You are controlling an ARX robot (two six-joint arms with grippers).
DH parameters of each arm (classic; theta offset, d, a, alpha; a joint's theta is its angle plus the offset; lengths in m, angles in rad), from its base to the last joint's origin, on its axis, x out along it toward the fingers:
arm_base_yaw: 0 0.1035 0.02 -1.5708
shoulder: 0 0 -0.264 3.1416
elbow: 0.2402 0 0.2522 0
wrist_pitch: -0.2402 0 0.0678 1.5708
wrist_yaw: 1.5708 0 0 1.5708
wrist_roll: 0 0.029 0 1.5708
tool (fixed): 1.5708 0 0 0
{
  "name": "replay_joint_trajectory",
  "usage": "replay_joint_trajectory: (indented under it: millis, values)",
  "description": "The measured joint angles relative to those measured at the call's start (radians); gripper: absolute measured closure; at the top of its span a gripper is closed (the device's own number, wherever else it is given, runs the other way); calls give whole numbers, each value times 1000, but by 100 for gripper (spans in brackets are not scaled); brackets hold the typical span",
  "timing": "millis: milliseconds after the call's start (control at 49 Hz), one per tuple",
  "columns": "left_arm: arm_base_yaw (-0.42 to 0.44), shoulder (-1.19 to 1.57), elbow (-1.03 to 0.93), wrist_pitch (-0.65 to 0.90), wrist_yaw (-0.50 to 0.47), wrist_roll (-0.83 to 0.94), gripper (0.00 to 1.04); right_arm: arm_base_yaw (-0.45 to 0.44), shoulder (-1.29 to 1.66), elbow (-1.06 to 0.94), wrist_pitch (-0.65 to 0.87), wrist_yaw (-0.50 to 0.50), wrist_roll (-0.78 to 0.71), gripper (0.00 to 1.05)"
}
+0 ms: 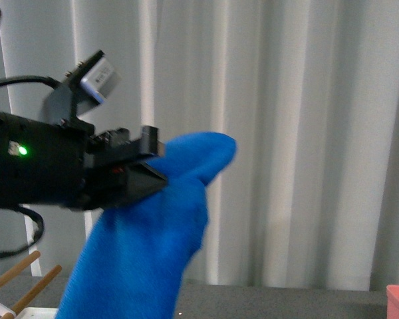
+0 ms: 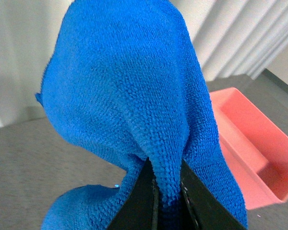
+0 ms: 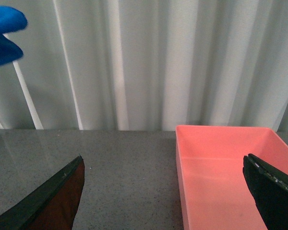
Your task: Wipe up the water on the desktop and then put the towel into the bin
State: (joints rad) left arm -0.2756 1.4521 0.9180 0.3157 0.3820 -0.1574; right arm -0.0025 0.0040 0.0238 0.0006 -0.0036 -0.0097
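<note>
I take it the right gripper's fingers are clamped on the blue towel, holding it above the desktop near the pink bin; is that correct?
Not quite: the left wrist view shows it is the left gripper whose fingers are clamped on the towel, holding it above the desktop near the bin. The right gripper is open, holding nothing.

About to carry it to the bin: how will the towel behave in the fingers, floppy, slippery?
The towel is probably floppy: it droops below the left gripper. Its fuzzy pile, pinched between the fingers, likely resists slipping. It looks light, so it may swing and drape over the bin rim.
</note>
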Motion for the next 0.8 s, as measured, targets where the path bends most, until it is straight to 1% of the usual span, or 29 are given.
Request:
replay_joint_trajectory:
  millis: [41,122,184,265,429,449,469,510,531,571,633,673,714,735,796]
  values:
    - [-35,0,-24,20,11,-29,100,0,0,0,0,0,0,7]
    - [-78,0,-44,43,10,-55,100,0,0,0,0,0,0,7]
    - [-109,5,-45,55,-21,-55,100,0,0,0,0,0,0,7]
    - [-124,16,-45,54,-61,-50,100,0,0,0,0,0,0,7]
    - [-126,29,-45,53,-69,-46,100,0,0,0,0,0,0,7]
    - [-126,29,-45,53,-69,-46,100,-6,17,11,-37,-24,8,7]
    - [-126,29,-45,53,-69,-46,100,-21,58,47,-131,-77,19,7]
    - [-126,29,-45,53,-70,-46,100,-42,147,97,-246,-142,26,7]
    - [-126,29,-45,53,-71,-46,100,-48,192,116,-283,-171,26,7]
    - [-127,29,-45,53,-71,-46,100,-56,266,133,-296,-210,26,7]
    - [-129,29,-45,53,-68,-45,100,-55,343,144,-256,-281,17,7]
    - [-129,29,-45,53,-70,-45,100,-52,432,158,-174,-370,-3,7]
    - [-128,29,-45,53,-72,-46,100,-44,499,170,-100,-404,-22,7]
    - [-128,29,-45,53,-71,-46,100,-36,553,181,-40,-422,-36,7]
    - [-128,29,-45,53,-71,-45,100,-21,649,205,50,-464,-66,7]
